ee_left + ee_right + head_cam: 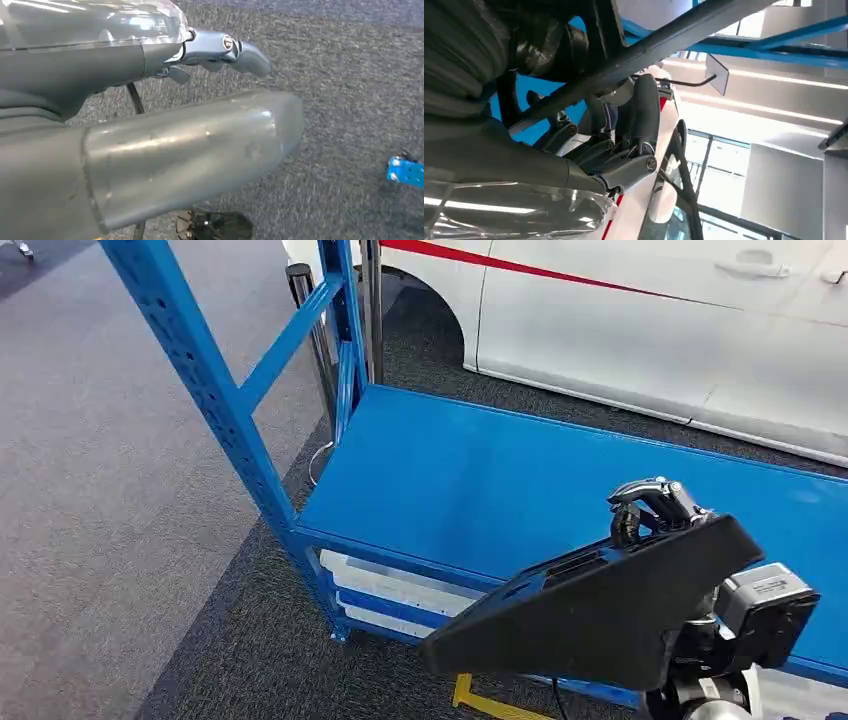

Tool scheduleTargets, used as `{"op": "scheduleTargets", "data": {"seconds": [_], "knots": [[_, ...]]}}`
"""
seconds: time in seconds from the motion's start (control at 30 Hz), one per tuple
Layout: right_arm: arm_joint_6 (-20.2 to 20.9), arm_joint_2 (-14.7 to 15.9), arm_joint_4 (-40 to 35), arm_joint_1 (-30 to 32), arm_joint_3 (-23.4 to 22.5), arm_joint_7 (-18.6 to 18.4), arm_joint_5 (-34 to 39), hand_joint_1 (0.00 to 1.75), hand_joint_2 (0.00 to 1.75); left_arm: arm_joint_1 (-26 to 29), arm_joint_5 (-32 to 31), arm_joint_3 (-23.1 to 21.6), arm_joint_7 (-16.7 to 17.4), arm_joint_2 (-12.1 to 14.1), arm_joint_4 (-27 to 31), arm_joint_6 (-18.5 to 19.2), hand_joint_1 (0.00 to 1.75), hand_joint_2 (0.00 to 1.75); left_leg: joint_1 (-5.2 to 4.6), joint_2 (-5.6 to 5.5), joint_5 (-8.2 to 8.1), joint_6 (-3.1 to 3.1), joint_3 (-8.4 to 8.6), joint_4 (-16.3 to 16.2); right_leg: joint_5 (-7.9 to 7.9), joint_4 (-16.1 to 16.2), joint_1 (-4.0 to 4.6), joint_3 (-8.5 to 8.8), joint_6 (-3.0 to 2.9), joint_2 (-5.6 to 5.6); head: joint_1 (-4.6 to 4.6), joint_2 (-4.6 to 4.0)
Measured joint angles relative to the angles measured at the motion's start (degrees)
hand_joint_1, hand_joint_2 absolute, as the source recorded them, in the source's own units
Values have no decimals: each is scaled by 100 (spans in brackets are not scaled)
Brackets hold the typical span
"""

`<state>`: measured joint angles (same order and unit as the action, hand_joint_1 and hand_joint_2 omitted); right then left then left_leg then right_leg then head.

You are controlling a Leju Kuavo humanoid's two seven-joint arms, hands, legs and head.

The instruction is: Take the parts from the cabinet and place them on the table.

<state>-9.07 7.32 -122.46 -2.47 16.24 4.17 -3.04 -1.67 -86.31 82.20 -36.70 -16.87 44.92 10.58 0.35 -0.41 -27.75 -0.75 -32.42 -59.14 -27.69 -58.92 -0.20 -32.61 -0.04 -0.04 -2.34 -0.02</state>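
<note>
Right hand [650, 505] has its fingers wrapped around the top edge of a flat black panel [590, 615], holding it tilted just above the blue shelf [480, 480] of the rack. In the wrist view the fingers [644, 107] curl over the panel's edge. Left hand [150, 125] hangs over grey carpet [350, 75], holding nothing; it is fully open. A white car [650, 320] sits behind the rack.

Car workshop: white car [650, 330], blue shelving [520, 490]

The right robot hand [655, 508] holds a part [590, 610] above the shelf [470, 480], a car [650, 320] behind.
</note>
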Motion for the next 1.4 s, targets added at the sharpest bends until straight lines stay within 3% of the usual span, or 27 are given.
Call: {"op": "scheduleTargets", "data": {"seconds": [0.07,0.1,0.2,0.23,0.27,0.3,0.33,0.4,0.43,0.53,0.57,0.63,0.7,0.73,0.77,0.83,0.9,0.93,1.07,1.1,1.13,1.17,1.23,1.27,1.3,1.33,1.4], "knots": [[2,0,-18,76,-7,4,125,175,175,2,33,0,31,-11,0,68,0,0,33,3,53,-87,19,74,-7,0,-7,7,57,6,-2,2],[24,0,-30,156,-13,37,229,175,175,-5,37,0,35,-11,0,81,0,0,39,3,70,-113,31,97,-105,-97,-22,-20,85,6,0,2],[201,0,-92,373,-15,254,634,175,175,-1,44,2,39,-13,0,111,0,0,33,10,80,-147,16,103,-722,-1204,-53,-540,157,4,4,0],[227,0,-113,485,-13,320,726,175,175,0,44,2,42,-28,0,122,0,0,32,8,76,-152,13,101,-836,-1528,-56,-696,166,3,4,2],[236,-2,-131,585,-6,361,783,175,175,4,44,2,42,-31,0,133,0,0,32,5,74,-152,13,95,-838,-1696,-58,-785,169,3,4,0],[238,-2,-151,648,-2,418,855,175,175,6,44,0,42,-44,0,146,0,0,32,4,65,-148,19,90,-686,-1570,-59,-737,166,3,7,0],[251,-4,-192,706,-2,464,909,175,175,6,44,0,42,-61,2,149,0,0,32,2,56,-140,34,88,-424,-1193,-59,-557,152,2,4,2],[286,-7,-297,831,0,533,995,175,175,3,50,0,42,-77,2,162,0,0,31,0,34,-106,83,86,66,-97,-51,-26,91,-1,7,2],[295,-13,-328,869,7,568,1025,175,175,6,57,0,41,-79,2,164,0,0,0,4,36,-90,69,79,-10,2,-15,33,71,3,2,0],[317,-33,-433,1055,13,687,1104,175,175,0,61,0,39,-94,9,216,0,0,12,5,67,-22,60,94,28,1,18,-6,34,15,2,0],[330,-35,-468,1106,13,735,1124,175,175,2,61,0,37,-96,13,232,0,0,-2,-2,75,19,64,101,60,53,1,-7,-14,8,2,2],[352,-72,-527,1200,28,815,1167,175,175,8,59,0,33,-96,35,251,0,0,1,9,-245,66,-28,-157,127,120,-48,-12,-112,-31,-2,0],[356,-114,-562,1305,53,866,1189,175,175,8,33,0,35,-101,42,267,0,0,20,7,-774,92,-307,-950,161,109,-34,-69,-154,-48,-7,0],[356,-129,-570,1364,55,898,1202,175,175,11,11,0,42,-109,42,267,0,0,26,8,-963,107,-437,-1350,178,95,-28,-107,-161,-63,-4,2],[356,-142,-573,1419,55,922,1213,175,175,17,-7,0,44,-114,42,267,0,0,28,9,-1016,118,-477,-1557,196,65,-26,-153,-157,-66,-7,0],[372,-160,-584,1519,55,988,1279,175,175,23,-13,0,48,-114,50,269,0,0,34,10,-768,118,-189,-1174,218,-11,-29,-248,-136,-65,-7,0],[391,-175,-636,1622,55,1066,1324,175,175,19,-24,-2,50,-114,61,269,0,0,36,9,-397,87,431,-160,243,-96,-33,-339,-98,-61,-7,0],[396,-179,-665,1668,55,1104,1335,175,175,7,-28,-2,52,-114,61,269,0,0,24,-7,-473,51,510,58,263,-128,-28,-365,-65,-60,-7,2],[448,-184,-721,1779,63,1213,1344,175,175,29,-61,-2,46,-129,66,258,0,0,-29,-2,-266,-64,426,69,414,-69,-22,-364,91,-51,-7,2],[450,-184,-726,1815,66,1222,1346,175,175,21,-63,-2,46,-160,66,251,0,0,24,29,-165,-116,369,123,373,-107,-35,-402,124,-30,-2,2],[452,-184,-730,1857,66,1222,1346,175,175,13,-63,-2,46,-157,68,243,0,0,25,38,-106,-146,309,127,179,-170,-48,-450,159,-14,9,2],[457,-184,-739,1873,66,1226,1346,175,175,12,-63,-2,41,-160,68,234,0,0,26,46,-47,-194,226,126,-185,-431,-58,-532,189,-12,15,0],[424,-186,-737,1901,83,1244,1322,175,175,23,-85,-2,50,-173,68,229,0,0,15,65,64,-207,89,110,-808,-1242,-70,-714,236,-13,15,2],[383,-186,-737,1936,92,1261,1296,175,175,25,-109,-2,63,-173,68,229,0,0,10,69,115,-207,2,98,-906,-1533,-68,-743,247,-12,13,2],[345,-184,-737,1980,92,1276,1261,175,175,29,-129,-2,88,-181,68,225,0,0,9,70,170,-196,-94,79,-827,-1643,-67,-673,249,-11,15,2],[312,-186,-737,2015,92,1287,1257,175,175,32,-140,-2,109,-188,68,223,0,0,7,71,207,-189,-162,62,-661,-1515,-67,-509,238,-12,13,0],[260,-186,-737,2073,92,1325,1248,175,175,34,-181,-2,127,-201,68,218,0,0,-4,70,288,-168,-269,47,-302,-596,-46,199,163,-11,15,2]]}}
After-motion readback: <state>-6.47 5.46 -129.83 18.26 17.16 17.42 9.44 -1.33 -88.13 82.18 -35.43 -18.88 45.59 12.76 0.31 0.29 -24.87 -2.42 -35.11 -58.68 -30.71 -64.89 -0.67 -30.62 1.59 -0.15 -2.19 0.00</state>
